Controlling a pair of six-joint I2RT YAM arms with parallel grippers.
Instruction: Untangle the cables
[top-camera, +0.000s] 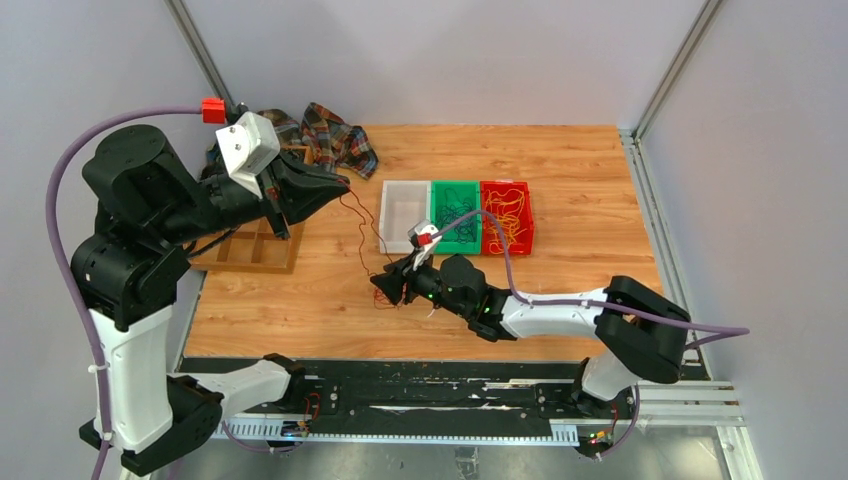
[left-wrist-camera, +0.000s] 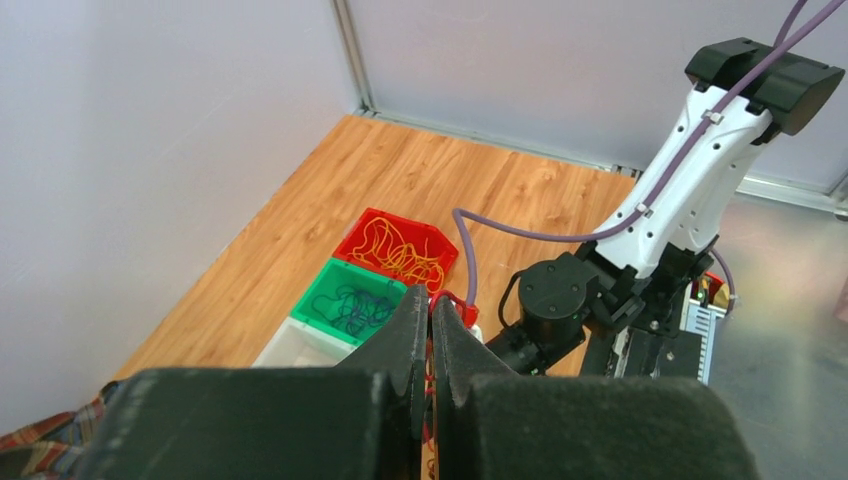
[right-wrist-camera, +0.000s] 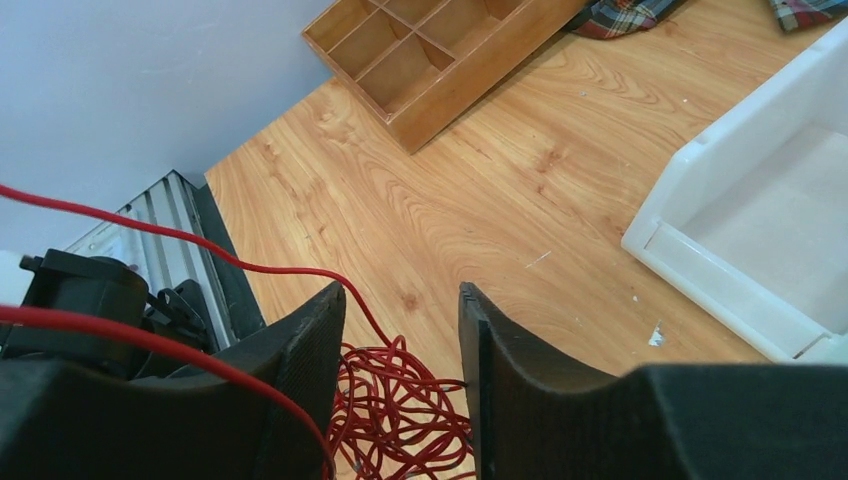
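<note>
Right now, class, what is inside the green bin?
A tangle of thin dark cables lies inside the green bin. In the top view the purple hose crosses its near part, hiding what lies beneath.

Three bins are counted in a row toward the far edge of the table (top-camera: 570, 180): one white bin (top-camera: 403, 212), one green bin (top-camera: 460, 246) and one red bin (top-camera: 508, 246). One wooden tray (top-camera: 252, 247) is seen at the left edge, one plaid cloth (top-camera: 335, 140) at the far left corner, and two arms at the near edge, the left arm (top-camera: 140, 230) and the right arm (top-camera: 560, 312). One red cable (right-wrist-camera: 400, 415) is made out, while the dark strands (top-camera: 452, 200) and yellow-orange strands (top-camera: 508, 212) in the bins cannot be counted.
</note>
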